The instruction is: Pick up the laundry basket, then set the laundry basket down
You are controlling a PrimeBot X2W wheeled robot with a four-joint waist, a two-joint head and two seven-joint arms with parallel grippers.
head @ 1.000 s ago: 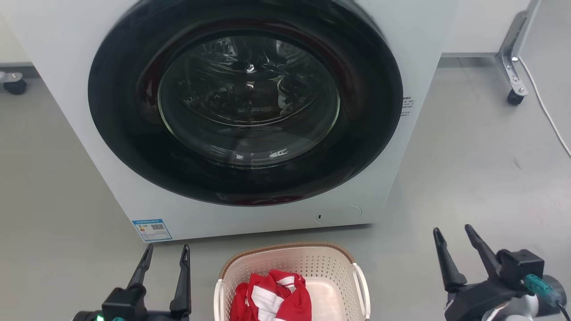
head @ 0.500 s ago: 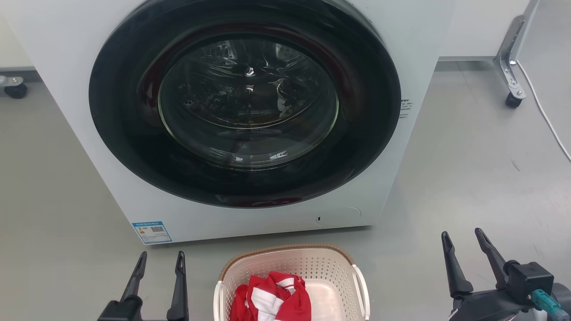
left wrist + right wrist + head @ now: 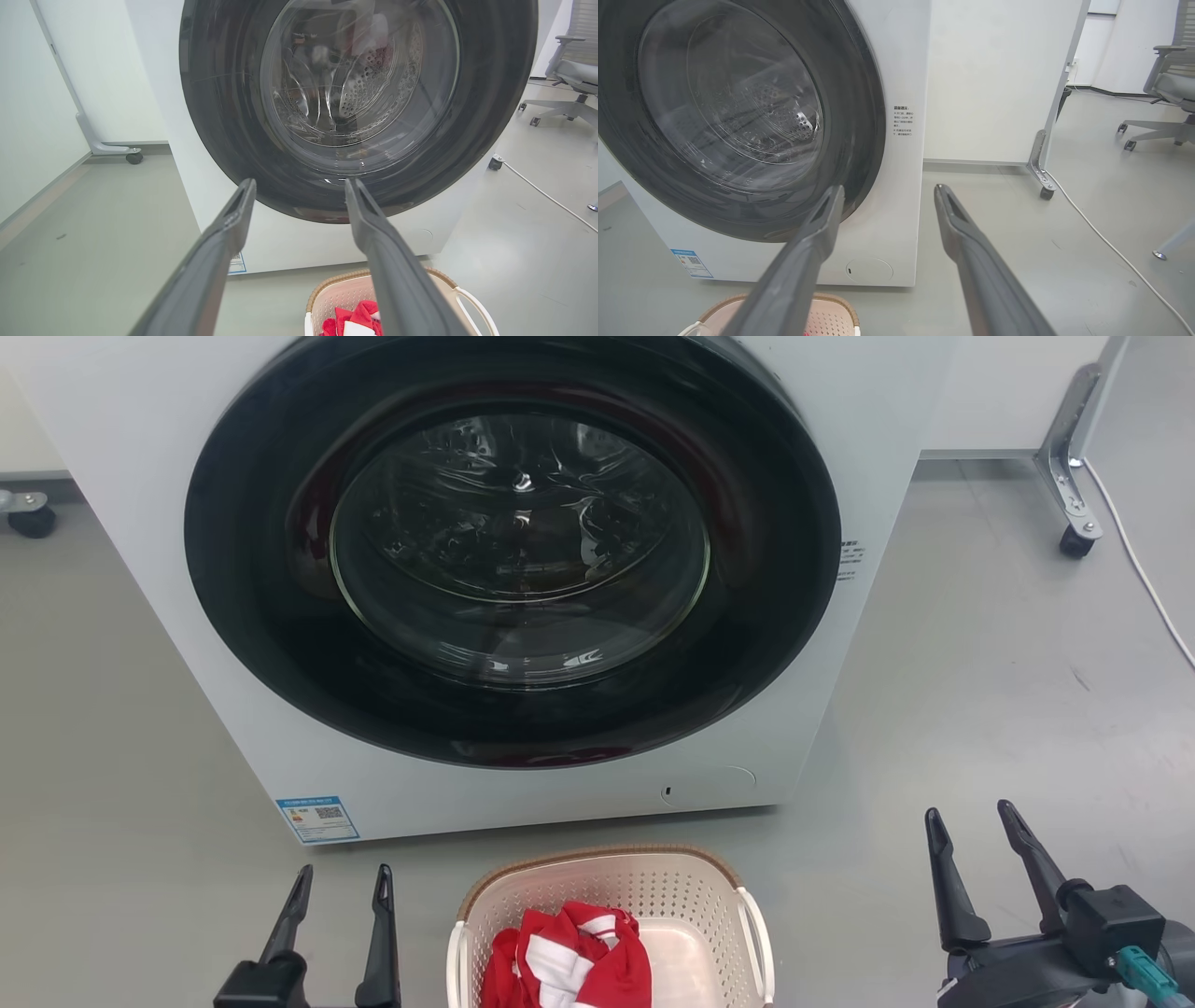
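Observation:
The laundry basket stands on the floor at the bottom middle of the head view, cream-white and perforated with a brown rim and white side handles. A red and white garment lies inside it. My left gripper is open to the basket's left, apart from it. My right gripper is open well to the basket's right. The left wrist view has the basket at the bottom right, beside the left gripper. In the right wrist view the basket's rim shows at the bottom, below the right gripper.
A white washing machine with a shut dark round door stands just behind the basket. A wheeled partition leg and a white cable lie at the far right. An office chair stands further right.
My left gripper has drawn back slightly toward the bottom of the head view, the right one shifting right. The basket has stayed in place.

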